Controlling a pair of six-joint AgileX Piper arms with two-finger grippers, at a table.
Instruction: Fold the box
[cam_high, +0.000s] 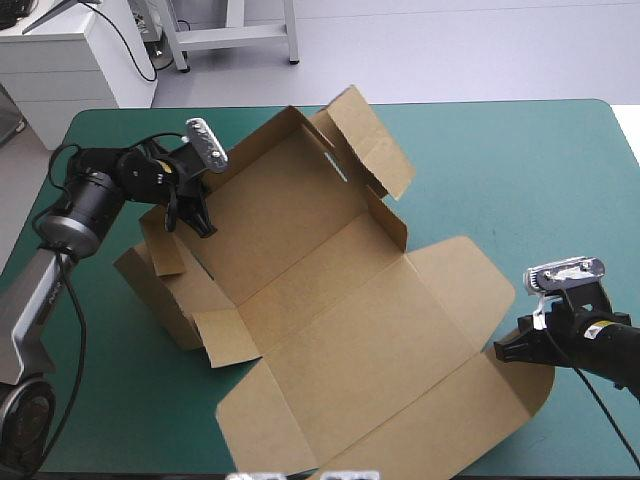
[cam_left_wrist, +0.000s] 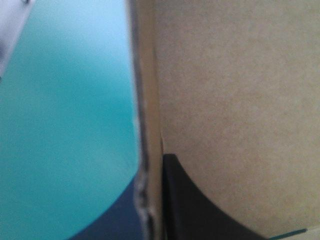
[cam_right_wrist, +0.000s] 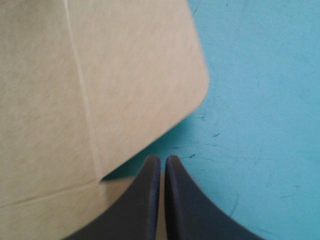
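Note:
The brown box (cam_high: 330, 290) lies open across the middle of the teal-green table, its left and far walls raised and the lid flat toward the front right. My left gripper (cam_high: 200, 222) pinches the raised left wall from above. In the left wrist view the board's edge (cam_left_wrist: 147, 125) runs straight in between the black fingers (cam_left_wrist: 200, 210) of that gripper (cam_left_wrist: 150, 170). My right gripper (cam_high: 503, 352) sits at the lid's right edge, beside a round-cornered flap (cam_right_wrist: 150, 75). Its fingers are all but shut (cam_right_wrist: 163, 159).
Bare teal-green cover (cam_high: 520, 170) stretches along the far right of the table. More of it (cam_high: 110, 400) shows at the front left. The box's far corner flap (cam_high: 375, 145) stands up near the table's far edge.

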